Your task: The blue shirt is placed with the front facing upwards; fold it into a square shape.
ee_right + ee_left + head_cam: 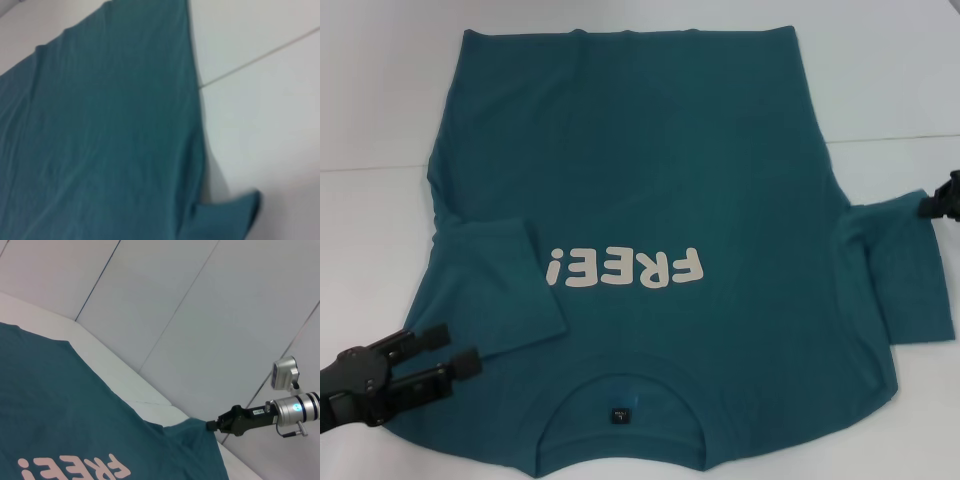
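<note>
Blue shirt lay front up; left gripper open over folded sleeve; right gripper at other sleeve.

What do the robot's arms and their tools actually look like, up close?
The left tool is matte black with two slim, bar-like fingers on a jointed linkage. The right tool is also black, with a small white label, mounted on a silver metal wrist showing a blue light, dark rings and a small silver-grey box.
</note>
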Controlling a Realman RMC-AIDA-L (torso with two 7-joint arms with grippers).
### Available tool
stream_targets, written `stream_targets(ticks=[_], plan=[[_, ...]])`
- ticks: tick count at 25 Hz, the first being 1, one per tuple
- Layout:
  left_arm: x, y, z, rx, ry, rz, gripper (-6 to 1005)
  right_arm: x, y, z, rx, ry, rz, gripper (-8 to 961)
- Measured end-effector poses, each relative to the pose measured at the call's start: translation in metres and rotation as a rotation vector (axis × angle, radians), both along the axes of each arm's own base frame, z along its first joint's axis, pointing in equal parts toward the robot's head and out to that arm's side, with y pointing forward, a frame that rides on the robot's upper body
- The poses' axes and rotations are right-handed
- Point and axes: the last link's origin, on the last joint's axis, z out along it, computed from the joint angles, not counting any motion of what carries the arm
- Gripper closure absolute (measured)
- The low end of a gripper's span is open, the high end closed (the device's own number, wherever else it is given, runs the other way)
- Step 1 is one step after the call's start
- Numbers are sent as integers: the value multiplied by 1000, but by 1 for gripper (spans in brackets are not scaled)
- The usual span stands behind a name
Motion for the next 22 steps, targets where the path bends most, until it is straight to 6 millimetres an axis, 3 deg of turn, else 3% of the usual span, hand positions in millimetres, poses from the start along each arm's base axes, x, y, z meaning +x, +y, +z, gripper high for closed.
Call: stream_targets(ticks=[11,17,22], plan=[[-2,-3,3,11,-18,7,68,-30,19,9,-3,-32,80,925],[-1,-3,4,21,-24,7,68,-45,18,-18,-133,-36,98,921],[-2,-3,6,37,-29,15,68,-55,17,-29,-189,-26,106,919]])
